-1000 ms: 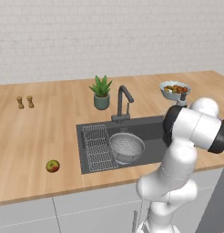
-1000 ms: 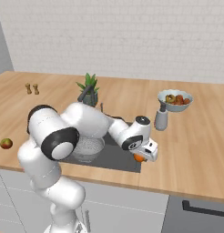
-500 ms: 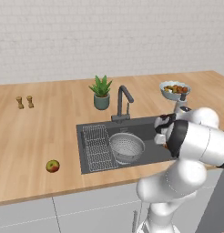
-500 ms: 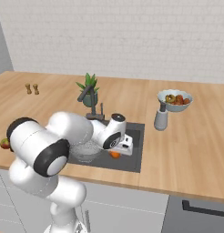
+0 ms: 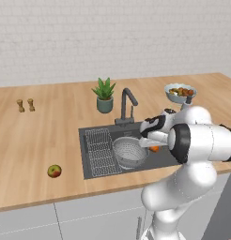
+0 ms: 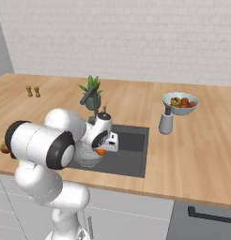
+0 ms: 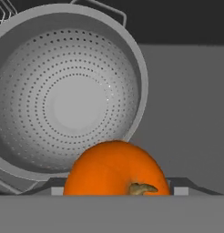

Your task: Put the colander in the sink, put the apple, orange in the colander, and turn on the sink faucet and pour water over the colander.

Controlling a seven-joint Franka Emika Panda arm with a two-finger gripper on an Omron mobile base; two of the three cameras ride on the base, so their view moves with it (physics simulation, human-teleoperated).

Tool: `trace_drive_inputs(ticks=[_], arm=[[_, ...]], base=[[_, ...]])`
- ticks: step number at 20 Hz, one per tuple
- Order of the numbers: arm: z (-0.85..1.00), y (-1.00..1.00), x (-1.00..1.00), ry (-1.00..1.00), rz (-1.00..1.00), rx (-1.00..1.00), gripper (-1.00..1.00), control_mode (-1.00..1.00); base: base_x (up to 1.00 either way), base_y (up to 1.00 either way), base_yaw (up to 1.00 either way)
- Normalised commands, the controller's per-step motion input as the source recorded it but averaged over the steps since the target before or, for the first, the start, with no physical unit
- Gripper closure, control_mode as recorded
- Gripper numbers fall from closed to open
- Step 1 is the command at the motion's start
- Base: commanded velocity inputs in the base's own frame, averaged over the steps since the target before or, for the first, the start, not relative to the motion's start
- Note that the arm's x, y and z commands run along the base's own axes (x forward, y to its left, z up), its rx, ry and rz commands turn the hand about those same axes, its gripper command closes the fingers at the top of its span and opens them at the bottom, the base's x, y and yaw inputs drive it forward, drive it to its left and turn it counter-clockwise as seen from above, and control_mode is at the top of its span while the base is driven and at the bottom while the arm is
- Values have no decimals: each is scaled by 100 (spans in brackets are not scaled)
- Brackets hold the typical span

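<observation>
Tool (image 7: 114, 191) clamped on orange (image 7: 116, 169), over sink (image 7: 186, 113), just beside colander (image 7: 68, 91).

- Wall (image 5: 112, 37): white brick, evenly lit.
- Counter (image 5: 42, 136): light wood, runs full width.
- Cabinets (image 5: 65, 220): pale grey, below counter.
- Dark appliance front (image 6: 202, 220) under counter, right end.

The colander (image 7: 68, 91) at upper left is matt perforated metal; the orange (image 7: 116, 170) at bottom centre looks smooth, faintly glossy. The sink (image 5: 96, 171) is dull grey, the tabletop (image 5: 47, 136) wood-grained.
</observation>
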Motion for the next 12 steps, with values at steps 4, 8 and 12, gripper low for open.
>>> trace_drive_inputs(ticks=[4,8,12], arm=[[0,6,49,0,4,0,100,-100],[-16,-1,31,0,5,0,100,-100],[-47,0,16,0,4,0,100,-100]], base=[[0,0,0],[0,0,0],[0,0,0]])
